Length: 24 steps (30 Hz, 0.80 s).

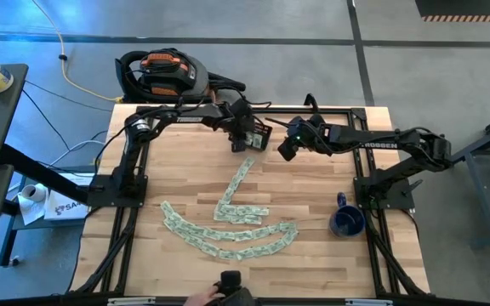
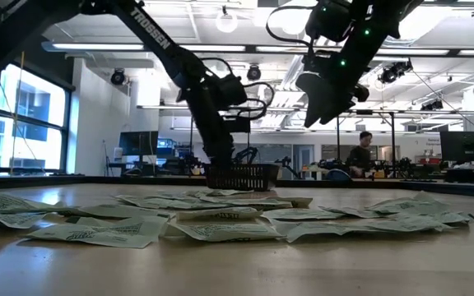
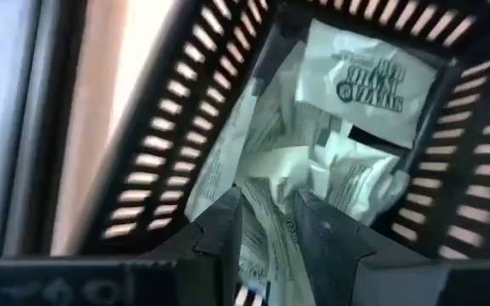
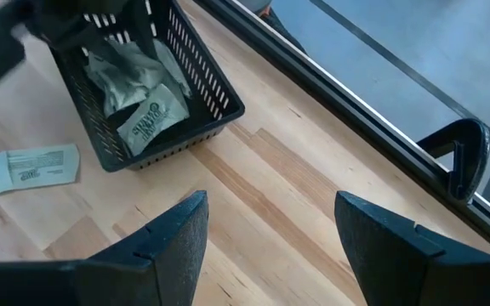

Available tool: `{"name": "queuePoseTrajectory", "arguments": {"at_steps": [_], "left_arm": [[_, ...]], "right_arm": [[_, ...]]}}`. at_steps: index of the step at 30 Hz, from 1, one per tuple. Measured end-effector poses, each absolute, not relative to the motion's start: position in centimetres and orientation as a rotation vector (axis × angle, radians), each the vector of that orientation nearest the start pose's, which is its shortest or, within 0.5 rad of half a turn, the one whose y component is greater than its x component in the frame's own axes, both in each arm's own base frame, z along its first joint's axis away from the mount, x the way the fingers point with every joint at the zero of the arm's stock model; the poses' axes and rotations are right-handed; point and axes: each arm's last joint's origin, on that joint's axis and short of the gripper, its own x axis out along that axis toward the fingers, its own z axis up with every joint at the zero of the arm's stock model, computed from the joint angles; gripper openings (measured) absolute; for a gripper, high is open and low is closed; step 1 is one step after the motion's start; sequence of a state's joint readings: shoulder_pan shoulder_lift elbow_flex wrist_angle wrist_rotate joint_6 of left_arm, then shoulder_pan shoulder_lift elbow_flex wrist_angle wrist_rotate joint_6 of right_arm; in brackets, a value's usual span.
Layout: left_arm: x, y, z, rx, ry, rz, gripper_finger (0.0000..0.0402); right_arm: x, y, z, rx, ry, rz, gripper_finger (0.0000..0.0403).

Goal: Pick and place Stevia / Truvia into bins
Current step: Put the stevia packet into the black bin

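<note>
Grey concrete floor (image 1: 415,59); tall windows (image 2: 23,123); ceiling lights (image 2: 226,20); seated person (image 2: 359,156) behind.

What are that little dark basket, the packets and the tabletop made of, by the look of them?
The basket looks like moulded dark plastic: its slatted walls are stiff, even and matte. The sachets seem to be thin printed paper, pale and creased, some crumpled inside the basket. The table appears to be light wood, with visible plank joints and grain, smooth finish.
</note>
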<state>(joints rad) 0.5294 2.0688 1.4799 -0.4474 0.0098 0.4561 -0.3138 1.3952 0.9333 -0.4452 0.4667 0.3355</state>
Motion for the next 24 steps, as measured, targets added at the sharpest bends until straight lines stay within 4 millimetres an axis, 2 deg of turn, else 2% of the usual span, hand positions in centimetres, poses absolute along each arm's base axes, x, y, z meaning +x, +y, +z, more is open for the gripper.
{"name": "queuePoseTrajectory", "arguments": {"at_steps": [8, 11, 14, 19, 21, 24], "left_arm": [[38.5, 22.3, 24.6, 0.051, 0.968, 0.299, 0.0143], [38.3, 22.0, 26.7, -0.026, 0.963, 0.265, 0.0143], [37.6, 21.2, 26.7, -0.121, 1.043, 0.2, 0.0143], [36.1, 18.9, 24.9, -0.267, 1.202, 0.102, 0.0143], [35.6, 17.6, 24.7, -0.281, 1.183, 0.108, 0.0143], [34.5, 15.7, 24.0, -0.349, 1.11, 0.173, 0.0143]], "right_arm": [[26.0, -9.8, 23.4, 0.224, 0.795, -0.864, 0.0245], [26.2, -9.6, 23.4, 0.207, 0.821, -0.773, 0.0245], [26.7, -9.4, 23.2, 0.172, 0.85, -0.613, 0.0245], [28.2, -9.4, 21.8, 0.139, 0.863, -0.379, 0.0245], [28.9, -9.4, 21.0, 0.178, 0.859, -0.341, 0.0245], [29.5, -9.6, 20.1, 0.278, 0.853, -0.388, 0.0245]]}}
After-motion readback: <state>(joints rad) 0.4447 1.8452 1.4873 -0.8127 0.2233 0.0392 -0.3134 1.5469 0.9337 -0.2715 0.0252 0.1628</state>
